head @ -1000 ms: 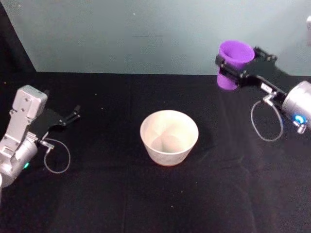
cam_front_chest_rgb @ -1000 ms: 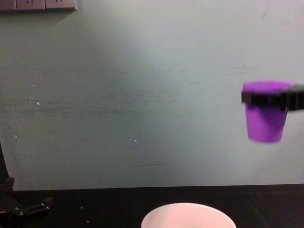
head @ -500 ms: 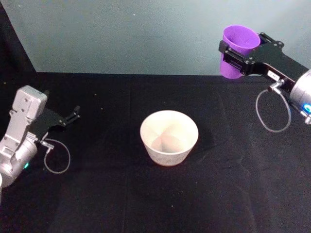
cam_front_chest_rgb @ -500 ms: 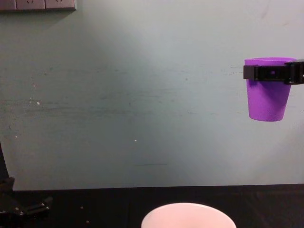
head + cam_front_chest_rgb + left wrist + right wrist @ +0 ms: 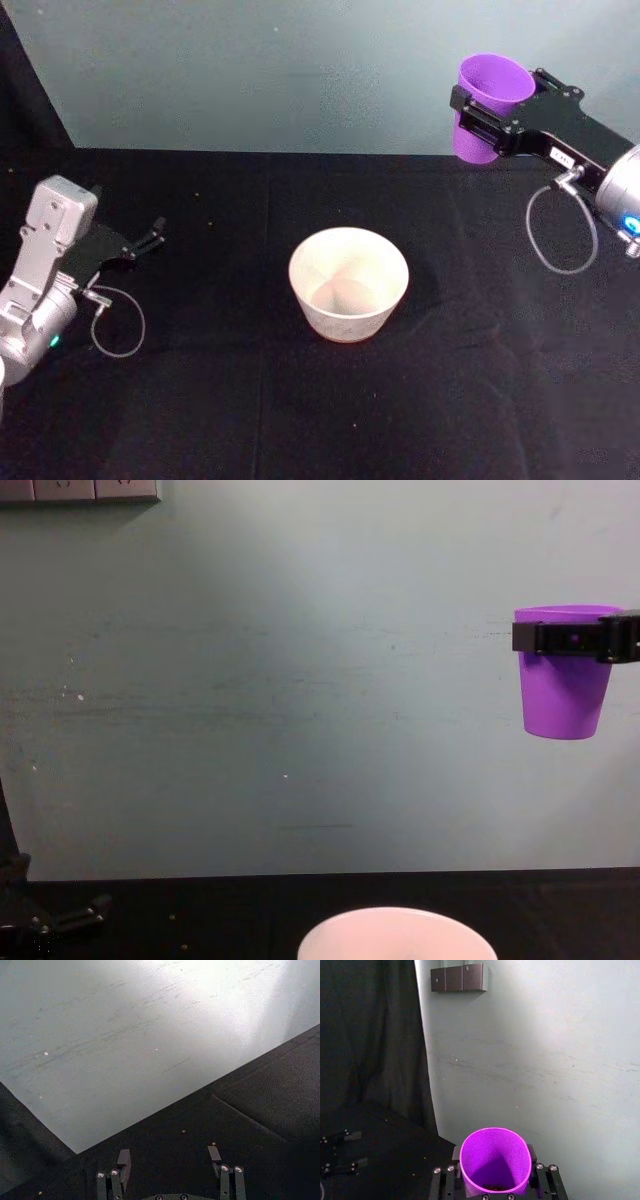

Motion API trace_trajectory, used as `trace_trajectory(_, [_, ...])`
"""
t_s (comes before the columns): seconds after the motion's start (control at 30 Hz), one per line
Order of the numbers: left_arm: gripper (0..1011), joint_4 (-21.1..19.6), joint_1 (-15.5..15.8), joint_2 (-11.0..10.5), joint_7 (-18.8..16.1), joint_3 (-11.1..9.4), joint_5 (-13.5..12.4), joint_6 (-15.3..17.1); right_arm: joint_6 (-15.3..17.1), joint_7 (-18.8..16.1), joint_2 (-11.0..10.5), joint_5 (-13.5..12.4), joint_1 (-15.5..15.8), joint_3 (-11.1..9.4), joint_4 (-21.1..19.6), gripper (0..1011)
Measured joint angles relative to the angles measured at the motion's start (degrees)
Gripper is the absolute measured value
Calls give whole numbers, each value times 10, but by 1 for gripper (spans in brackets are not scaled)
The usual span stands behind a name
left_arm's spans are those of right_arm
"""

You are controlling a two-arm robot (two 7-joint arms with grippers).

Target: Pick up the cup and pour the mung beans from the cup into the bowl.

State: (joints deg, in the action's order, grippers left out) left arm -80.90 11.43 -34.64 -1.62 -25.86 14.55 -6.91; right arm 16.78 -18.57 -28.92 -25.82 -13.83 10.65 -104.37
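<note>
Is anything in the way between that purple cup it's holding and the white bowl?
Nothing visible does. The right end effector holds the cup upright in the air, to the robot's right of the bowl and farther back; just black table lies between them. The left end effector sits open far to the left.

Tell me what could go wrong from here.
1. The right hand holds the cup upright, high and off to the right of the bowl; tipping before it is over the bowl would drop beans on the table.
2. Poured from that height, beans could bounce out of the bowl.
</note>
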Motion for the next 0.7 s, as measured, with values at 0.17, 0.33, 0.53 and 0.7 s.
trace_trajectory(0.17, [1000, 0, 0, 0, 0, 0, 0, 0, 0, 0, 0, 0, 0, 0, 0, 730])
trace_trajectory(0.33, [1000, 0, 0, 0, 0, 0, 0, 0, -1, 0, 0, 1, 0, 0, 1, 730])
trace_trajectory(0.53, [1000, 0, 0, 0, 0, 0, 0, 0, -1, 0, 1, 1, 0, 0, 1, 730])
trace_trajectory(0.7, [1000, 0, 0, 0, 0, 0, 0, 0, -1, -1, 1, 1, 0, 0, 1, 730])
